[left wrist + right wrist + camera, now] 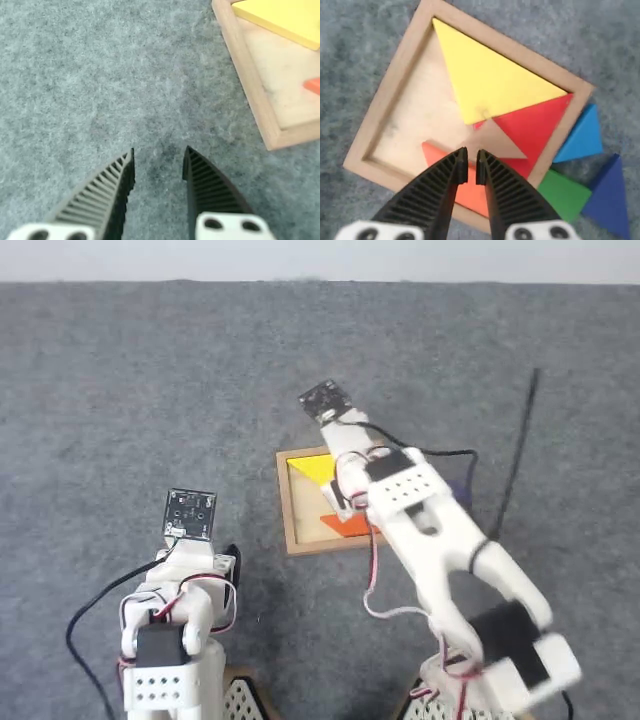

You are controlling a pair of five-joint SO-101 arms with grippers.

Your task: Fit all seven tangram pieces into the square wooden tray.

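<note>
Here the tray [392, 85] lies on the grey worktop [150, 390] with three pieces inside: a yellow triangle [490, 80] against one corner, a red triangle [535, 125] touching it, and an orange piece [436, 152] along the near rim. A light blue piece [582, 137], a green piece [565, 192] and a dark blue triangle [607, 195] sit just outside the rim, close together. The right hand [468, 165] hangs over the orange piece, fingers almost pressed together and pinching nothing. The left hand [157, 160] is spread over bare worktop beside the tray. The pieces look thin, stiff and light, probably smooth-faced, so they likely slide rather than bend. A grip across two opposite edges near the middle seems safest, since a corner hold may let a piece swivel.
</note>
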